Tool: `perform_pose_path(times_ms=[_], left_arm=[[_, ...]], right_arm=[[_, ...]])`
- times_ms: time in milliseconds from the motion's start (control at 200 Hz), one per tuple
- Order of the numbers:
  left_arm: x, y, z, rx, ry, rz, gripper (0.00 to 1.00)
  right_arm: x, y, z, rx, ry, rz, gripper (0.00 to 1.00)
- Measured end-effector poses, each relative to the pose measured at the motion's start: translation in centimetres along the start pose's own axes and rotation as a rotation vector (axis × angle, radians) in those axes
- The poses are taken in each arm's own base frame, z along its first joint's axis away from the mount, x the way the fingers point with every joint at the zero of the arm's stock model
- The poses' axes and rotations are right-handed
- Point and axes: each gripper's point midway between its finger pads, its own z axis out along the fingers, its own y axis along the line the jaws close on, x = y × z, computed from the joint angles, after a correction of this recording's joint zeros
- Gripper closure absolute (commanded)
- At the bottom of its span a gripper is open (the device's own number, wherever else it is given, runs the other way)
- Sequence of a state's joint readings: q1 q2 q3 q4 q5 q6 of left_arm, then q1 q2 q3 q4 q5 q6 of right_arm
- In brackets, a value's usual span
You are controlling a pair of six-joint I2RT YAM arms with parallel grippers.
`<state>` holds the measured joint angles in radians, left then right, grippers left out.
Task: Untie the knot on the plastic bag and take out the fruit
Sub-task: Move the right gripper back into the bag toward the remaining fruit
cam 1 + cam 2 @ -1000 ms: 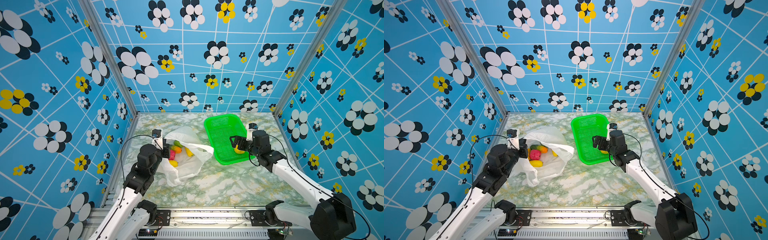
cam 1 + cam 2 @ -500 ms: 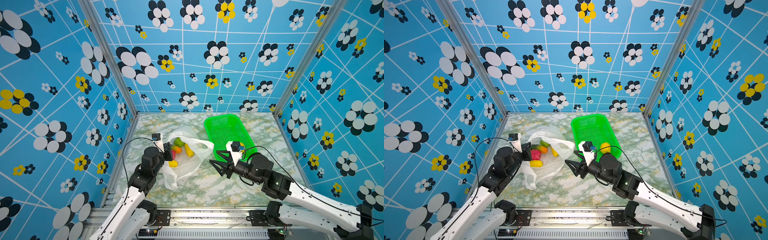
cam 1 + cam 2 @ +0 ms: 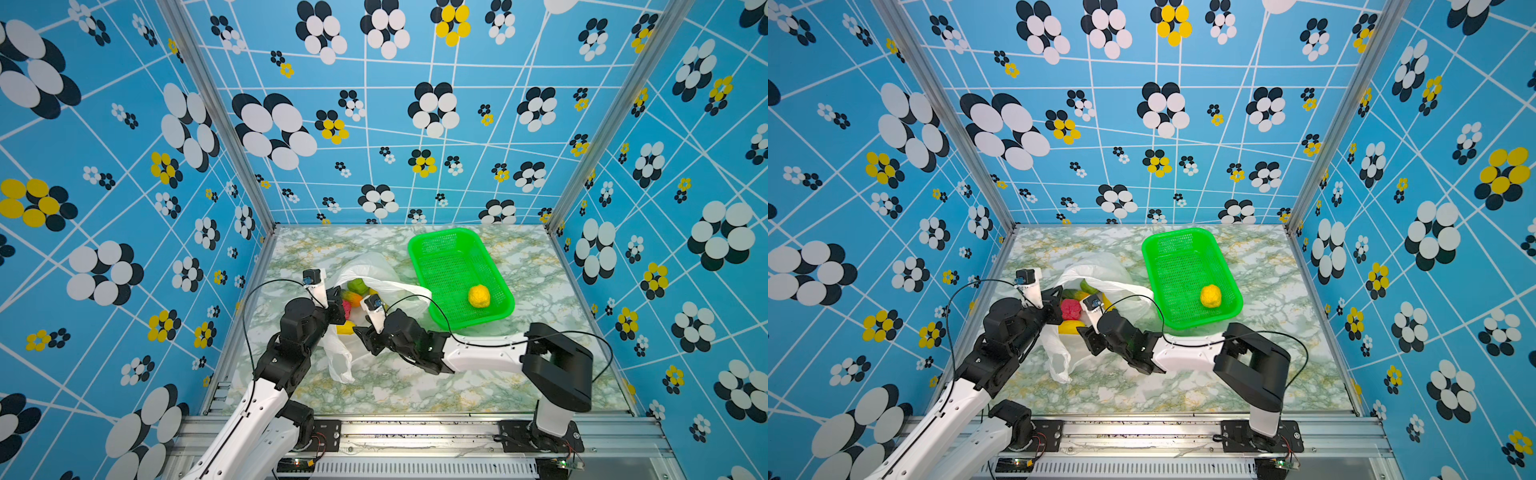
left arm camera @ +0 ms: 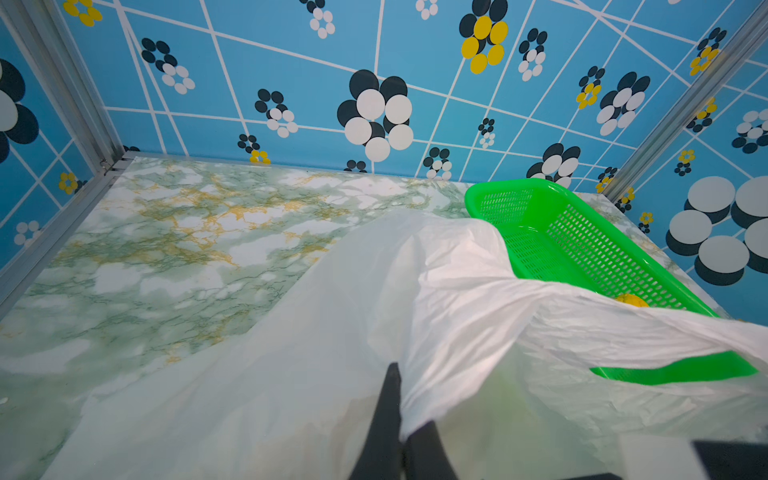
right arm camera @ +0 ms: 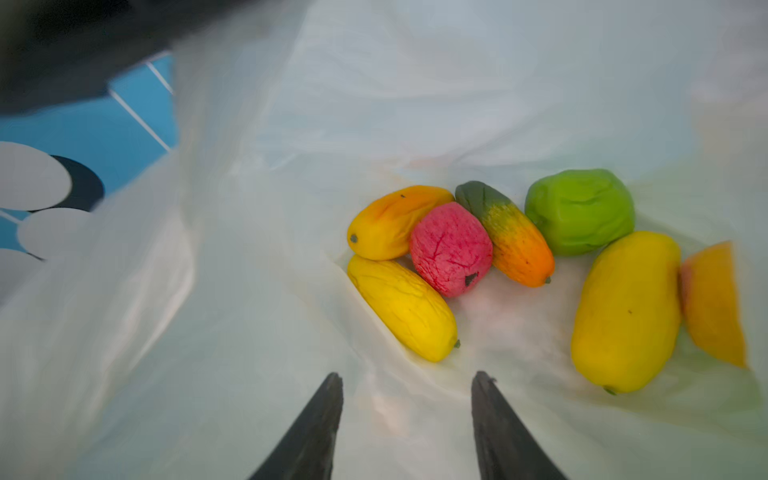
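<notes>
- Film of the plastic bag (image 4: 415, 291) is pinched flat between the closed fingers of the left pincer (image 4: 404, 409), which holds that rim edge up off the worktop (image 3: 415, 386).
- The right pincer (image 5: 407, 376) sits inside the bag's gaping mouth. Its jaws stand apart with nothing between them, and only bare white film lies under the tips.
- Just ahead of those tips lies a yellow elongated fruit (image 5: 401, 307), with a narrow strip of bare film between it and the tips.
- Behind that piece, touching it, are a red bumpy ball (image 5: 451, 249) and a yellow-orange piece (image 5: 395, 220).
- Farther ahead, a green-orange long piece (image 5: 507, 237) rests against the red ball, with a green round piece (image 5: 579, 210) just beyond it.
- Off to the side of this cluster, across a patch of bare film, lies a big yellow piece (image 5: 627, 311). A peach-orange piece (image 5: 712, 303) lies against it, close to the bag wall.
- Bag walls rise close on either side of the right pincer, so the free room lies ahead over the film and back out through the mouth.
- In both top views the two pincers sit close together at the mouth, the left on the rim and the right reaching in beside it.
- The green basket (image 3: 449, 274) stands beyond the bag, away from both pincers. The bag's far edge reaches the basket's near rim.
- One yellow bumpy fruit (image 3: 478, 296) lies in the basket, and the mesh floor around it is bare.
</notes>
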<state>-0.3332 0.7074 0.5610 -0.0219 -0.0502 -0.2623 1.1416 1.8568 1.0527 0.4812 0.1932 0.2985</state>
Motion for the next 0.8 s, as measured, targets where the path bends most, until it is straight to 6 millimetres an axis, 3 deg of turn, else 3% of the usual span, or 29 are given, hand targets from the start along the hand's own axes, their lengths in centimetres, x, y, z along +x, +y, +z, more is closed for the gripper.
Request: perform_pose_path(times_ms=[145,270,495,600,715,800], left_arm=[[-0.1,-0.3,-0.1,0.017,-0.001,0.000,1.00],[-0.4,-0.4,-0.6,0.024,-0.020,-0.001,1.00],[-0.7,-0.5,-1.1,0.029,-0.040,-0.002,1.00],[-0.6,-0.4,-1.1,0.028,-0.036,-0.001,1.00],[-0.5,-0.5,-1.1,0.030,-0.031,-0.001,1.00],[-0.5,-0.4,-1.0,0.030,-0.030,-0.001,1.00]], right_arm=[[1.7,-0.6,2.0,0.034,0.027,0.022,0.37],[0.4,0.0,4.0,0.028,0.006,0.032,0.36],[-0.7,-0.9,7.8,0.037,0.055,0.042,0.17],[0.4,-2.0,9.4,0.038,0.104,0.051,0.10],[3.3,-2.4,10.5,0.024,0.184,0.062,0.07],[3.1,-1.7,10.9,-0.011,0.187,0.074,0.03]])
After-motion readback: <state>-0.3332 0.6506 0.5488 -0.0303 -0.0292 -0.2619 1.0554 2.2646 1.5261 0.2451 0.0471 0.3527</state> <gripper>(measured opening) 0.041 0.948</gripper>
